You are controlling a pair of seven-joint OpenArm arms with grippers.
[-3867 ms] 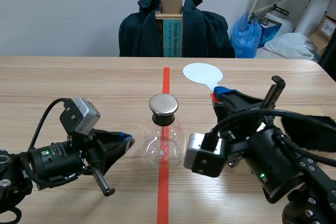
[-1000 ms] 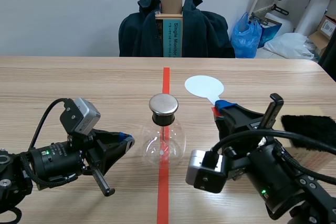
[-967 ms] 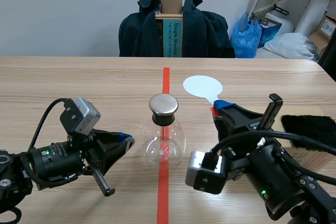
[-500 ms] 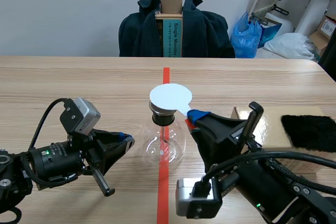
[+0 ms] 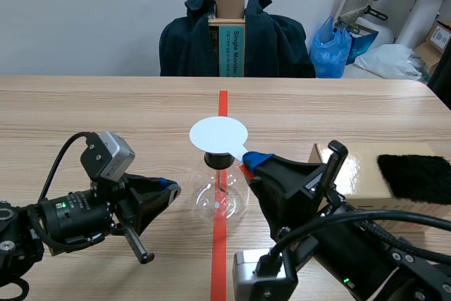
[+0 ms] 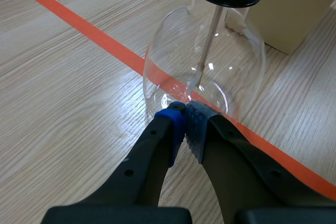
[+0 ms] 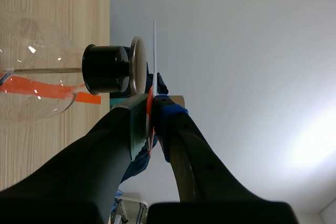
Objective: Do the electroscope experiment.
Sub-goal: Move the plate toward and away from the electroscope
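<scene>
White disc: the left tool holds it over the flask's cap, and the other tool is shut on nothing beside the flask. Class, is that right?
No: the right tool holds the white disc over the cap of the flask, as the scene view shows; the left tool is shut on nothing beside the flask.

The disc [image 5: 218,134] hovered right over the flask [image 5: 220,199]; left jaws sat at its nine o'clock, box [image 5: 366,174] at three.

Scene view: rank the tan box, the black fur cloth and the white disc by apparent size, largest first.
1. tan box
2. black fur cloth, lying on the box
3. white disc; it is raised off the table, so nearness may enlarge it.
</scene>
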